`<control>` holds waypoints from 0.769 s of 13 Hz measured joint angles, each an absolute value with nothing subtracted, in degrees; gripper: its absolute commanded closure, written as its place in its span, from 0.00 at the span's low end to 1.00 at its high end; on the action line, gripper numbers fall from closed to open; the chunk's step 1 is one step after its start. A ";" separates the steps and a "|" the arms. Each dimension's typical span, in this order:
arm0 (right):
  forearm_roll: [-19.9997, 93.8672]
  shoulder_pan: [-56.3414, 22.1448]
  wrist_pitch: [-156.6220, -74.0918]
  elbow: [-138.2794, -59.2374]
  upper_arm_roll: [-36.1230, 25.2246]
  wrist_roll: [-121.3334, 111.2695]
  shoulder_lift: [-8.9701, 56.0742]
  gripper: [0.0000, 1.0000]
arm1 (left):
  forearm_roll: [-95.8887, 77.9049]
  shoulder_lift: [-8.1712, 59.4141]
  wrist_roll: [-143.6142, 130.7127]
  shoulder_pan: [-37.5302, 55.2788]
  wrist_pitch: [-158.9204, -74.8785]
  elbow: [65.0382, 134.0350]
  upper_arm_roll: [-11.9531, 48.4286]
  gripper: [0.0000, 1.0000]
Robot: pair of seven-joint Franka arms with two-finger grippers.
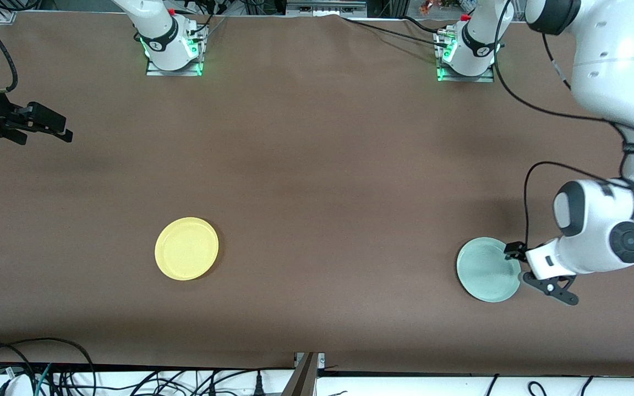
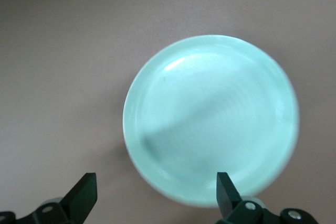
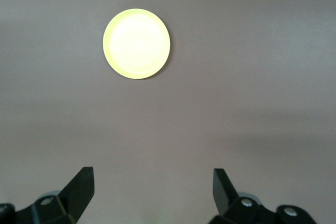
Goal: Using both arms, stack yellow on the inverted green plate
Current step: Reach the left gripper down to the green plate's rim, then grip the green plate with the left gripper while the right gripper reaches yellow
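Note:
The pale green plate [image 1: 486, 269] lies on the table near the left arm's end, its hollow side seemingly up. My left gripper [image 1: 517, 258] is low at the plate's edge, open. In the left wrist view the green plate [image 2: 210, 119] fills the middle, and its near rim lies between the open fingers of my left gripper [image 2: 155, 195], one fingertip [image 2: 226, 190] over the rim. The yellow plate [image 1: 186, 248] lies rim up toward the right arm's end. My right gripper [image 1: 47, 126] hangs open and empty over the table's end. The right wrist view shows the yellow plate [image 3: 136, 43] well ahead of the right gripper [image 3: 152, 190].
The brown table [image 1: 317, 165] carries only the two plates. The arm bases [image 1: 171, 49] stand along the edge farthest from the front camera. Cables [image 1: 130, 379] lie off the table's nearest edge.

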State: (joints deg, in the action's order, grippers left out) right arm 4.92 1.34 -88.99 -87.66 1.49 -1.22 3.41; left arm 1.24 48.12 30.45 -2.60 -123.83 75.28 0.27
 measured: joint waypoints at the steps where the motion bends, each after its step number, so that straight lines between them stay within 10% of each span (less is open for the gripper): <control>1: 4.93 1.34 -88.98 -87.67 1.49 -1.22 3.44 0.00 | 1.23 50.44 31.97 -2.75 -127.73 75.16 0.25 0.00; 4: 5.38 1.35 -88.93 -87.77 1.48 -1.21 4.41 0.00 | 1.23 54.80 34.48 -3.11 -134.50 74.28 0.19 0.00; 7: 5.49 1.30 -88.94 -87.78 1.54 -1.21 5.21 0.00 | 1.23 56.16 35.27 -3.41 -137.22 73.16 0.18 1.00; 10: 5.47 0.53 -88.89 -87.77 1.83 -1.22 5.23 0.00 | 1.23 56.04 35.33 -4.35 -135.90 72.40 0.29 1.00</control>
